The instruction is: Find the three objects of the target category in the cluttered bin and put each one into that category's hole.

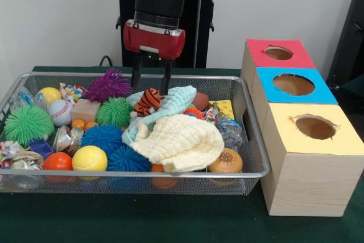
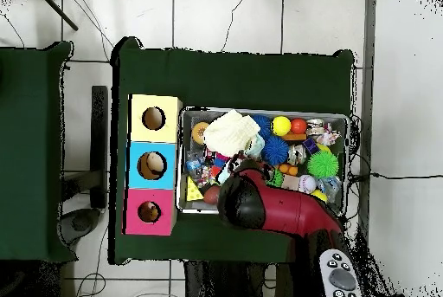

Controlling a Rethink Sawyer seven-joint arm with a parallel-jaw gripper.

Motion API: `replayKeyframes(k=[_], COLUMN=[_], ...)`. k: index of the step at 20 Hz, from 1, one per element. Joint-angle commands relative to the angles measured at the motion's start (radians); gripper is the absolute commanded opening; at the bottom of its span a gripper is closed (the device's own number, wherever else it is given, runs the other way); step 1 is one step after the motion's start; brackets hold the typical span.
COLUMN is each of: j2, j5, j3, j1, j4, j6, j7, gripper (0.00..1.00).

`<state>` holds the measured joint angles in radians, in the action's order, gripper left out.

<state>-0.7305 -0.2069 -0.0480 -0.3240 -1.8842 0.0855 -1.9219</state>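
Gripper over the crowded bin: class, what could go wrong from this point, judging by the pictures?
1. The open gripper hangs right above the tiger toy and mint cloth; closing could snag the cloth too.
2. Cloths cover the middle of the bin, possibly hiding items.
3. The red box's hole looks narrow; a misaligned drop could bounce off.

A dark green table (image 1: 170, 220) carries a wire mesh bin (image 1: 114, 176) heaped with toys and, just beside it, a row of three pale wooden boxes, red-topped (image 1: 278, 53) at the far end, blue-topped (image 1: 293, 85) in the middle, yellow-topped (image 1: 314, 127) nearest the camera.
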Motion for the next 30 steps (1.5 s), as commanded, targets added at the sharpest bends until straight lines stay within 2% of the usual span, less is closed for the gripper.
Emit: replayKeyframes(k=[1, 9, 19, 29, 30], j2=[0.059, 0.096, 0.112, 0.117, 0.116], j5=[0.031, 0.023, 0.030, 0.027, 0.025], j3=[0.023, 0.016, 0.008, 0.017, 0.018], j1=[-0.006, -0.006, 0.013, 0.002, 0.001], j4=[0.042, 0.044, 0.056, 0.058, 0.059], j6=[-0.027, -0.065, -0.058, -0.038, -0.032], j7=[-0.146, -0.151, -0.151, -0.139, -0.135], gripper=[1.00, 1.00, 1.00, 1.00, 0.00])
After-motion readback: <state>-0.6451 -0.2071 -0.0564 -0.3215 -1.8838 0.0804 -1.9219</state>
